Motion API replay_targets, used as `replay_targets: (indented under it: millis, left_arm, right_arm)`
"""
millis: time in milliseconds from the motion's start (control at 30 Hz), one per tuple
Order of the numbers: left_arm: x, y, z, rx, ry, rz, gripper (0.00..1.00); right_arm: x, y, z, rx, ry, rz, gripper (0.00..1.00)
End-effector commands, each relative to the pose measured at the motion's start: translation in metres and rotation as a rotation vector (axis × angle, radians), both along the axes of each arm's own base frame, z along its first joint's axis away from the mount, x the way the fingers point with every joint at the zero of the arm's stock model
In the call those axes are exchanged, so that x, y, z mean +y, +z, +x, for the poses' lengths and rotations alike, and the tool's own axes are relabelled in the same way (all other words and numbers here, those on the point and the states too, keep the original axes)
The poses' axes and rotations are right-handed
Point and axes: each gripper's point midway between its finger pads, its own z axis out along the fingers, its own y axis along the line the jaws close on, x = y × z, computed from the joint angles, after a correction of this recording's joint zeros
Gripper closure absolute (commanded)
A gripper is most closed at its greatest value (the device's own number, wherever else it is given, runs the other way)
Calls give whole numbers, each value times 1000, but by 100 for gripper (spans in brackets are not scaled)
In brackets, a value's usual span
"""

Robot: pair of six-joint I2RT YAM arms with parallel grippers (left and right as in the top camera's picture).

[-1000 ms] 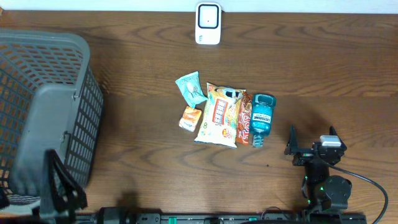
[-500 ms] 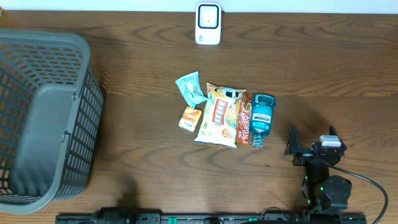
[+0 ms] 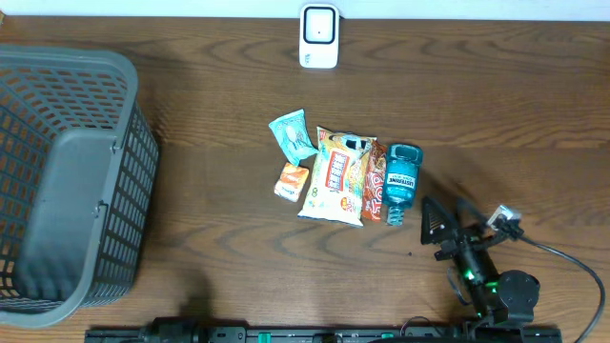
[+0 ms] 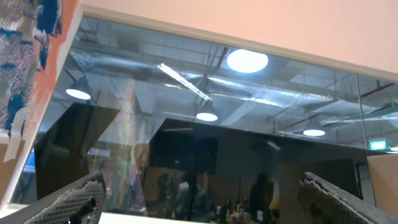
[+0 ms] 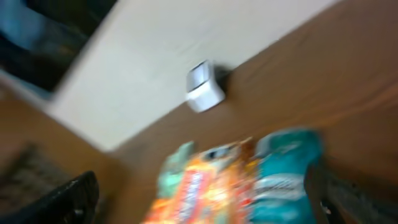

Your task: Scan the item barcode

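Several items lie together mid-table: a yellow-orange snack bag [image 3: 335,175], a teal mouthwash bottle [image 3: 401,181], a red-orange bar [image 3: 375,194], a small teal packet [image 3: 293,135] and a small orange packet [image 3: 291,181]. The white scanner [image 3: 318,36] stands at the far edge. My right gripper [image 3: 444,214] is open just below and right of the bottle, holding nothing. Its blurred wrist view shows the snack bag [image 5: 199,186], the bottle [image 5: 283,171] and the scanner [image 5: 204,87] ahead of the right gripper [image 5: 208,205]. My left gripper [image 4: 208,205] is open, empty and aimed up at a window; it is outside the overhead view.
A large grey mesh basket [image 3: 133,191] fills the left side of the table. The table's front edge runs along the bottom, by the right arm's base [image 3: 505,295].
The left arm, which stood over the basket's near corner, has gone from the overhead view. The right gripper has swung left towards the bottle.
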Motion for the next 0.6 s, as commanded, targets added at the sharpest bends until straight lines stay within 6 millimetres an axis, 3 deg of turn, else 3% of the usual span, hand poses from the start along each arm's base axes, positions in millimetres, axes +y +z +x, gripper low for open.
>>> replay_targets:
  millis: [0, 133, 267, 400, 567]
  left_arm:
    - [-1, -7, 8, 38, -9, -4, 2]
    - [4, -43, 51, 201, 13, -23, 2]
    - [18, -104, 114, 427, 82, -63, 2]
    - [18, -172, 166, 610, 87, -57, 2]
    - [18, -239, 204, 764, 87, -50, 2]
  right_arm:
    - [30, 15, -15, -2, 198, 125, 1]
    - [37, 40, -22, -186, 244, -42, 1]
    - [35, 43, -21, -220, 227, -145, 1]
    - [14, 41, -9, -140, 97, -273, 1]
    - [-16, 56, 11, -19, -53, -424, 1]
